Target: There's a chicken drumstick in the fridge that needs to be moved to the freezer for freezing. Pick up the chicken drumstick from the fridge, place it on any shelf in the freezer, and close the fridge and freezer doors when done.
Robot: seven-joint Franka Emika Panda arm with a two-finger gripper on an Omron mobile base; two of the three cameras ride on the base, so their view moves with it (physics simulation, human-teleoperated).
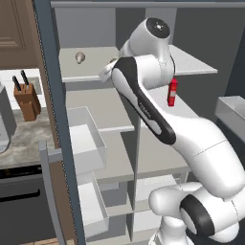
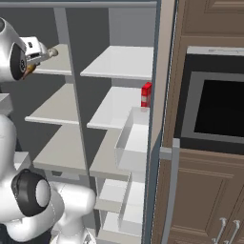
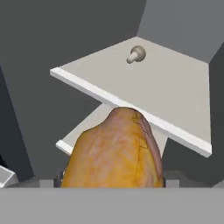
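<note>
The chicken drumstick (image 3: 114, 151), golden-brown and orange-tinted, bulks large at the bottom of the hand view, and my gripper (image 3: 112, 177) is shut on it, its fingers hidden behind the meat. The gripper (image 1: 109, 68) is held high at the front edge of the top shelf (image 1: 95, 67) in the unit's left half; a sliver of the drumstick (image 2: 29, 70) shows under the hand. Ahead on that shelf lies a pale mushroom-like knob (image 3: 136, 54). Both doors stand open: the left door (image 1: 48, 95) and the right door (image 2: 159, 124), each seen edge-on.
A slim red bottle (image 1: 172, 92) stands on the second shelf of the right half. White door bins (image 1: 88, 139) jut from the left door and another bin (image 2: 136, 138) from the right door. A knife block (image 1: 26, 98) sits on the counter at left, and an oven (image 2: 214, 109) at right.
</note>
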